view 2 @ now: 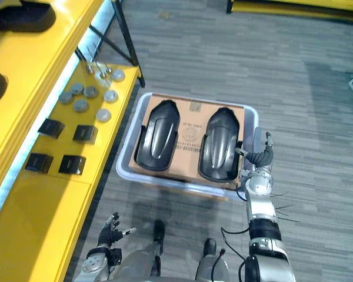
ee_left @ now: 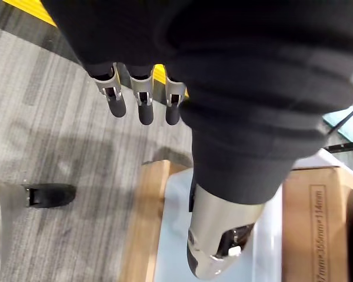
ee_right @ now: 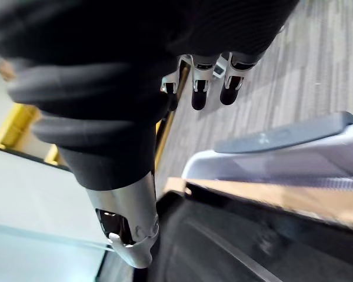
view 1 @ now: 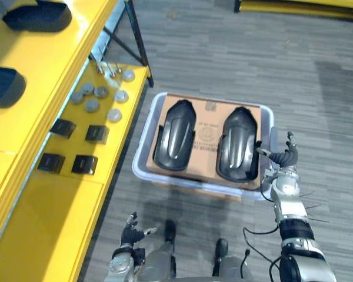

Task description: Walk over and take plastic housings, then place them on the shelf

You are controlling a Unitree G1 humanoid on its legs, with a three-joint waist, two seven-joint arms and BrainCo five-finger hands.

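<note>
While reach for pickup is judged in hand, left eye view: two glossy black plastic housings (view 1: 175, 135) laid side by side on brown cardboard sheet (view 1: 207, 134) in pale plastic bin (view 1: 142, 154), near yellow metal shelf (view 1: 35, 200); right hand (view 1: 282, 160) set just beside right housing (view 1: 238, 144), left hand (view 1: 131, 232) low. Left wrist view: fingers (ee_left: 144, 107) straight, nothing held. Right wrist view: fingers (ee_right: 200, 94) relaxed, empty. Next: housing edge to be wrapped before lift.
</note>
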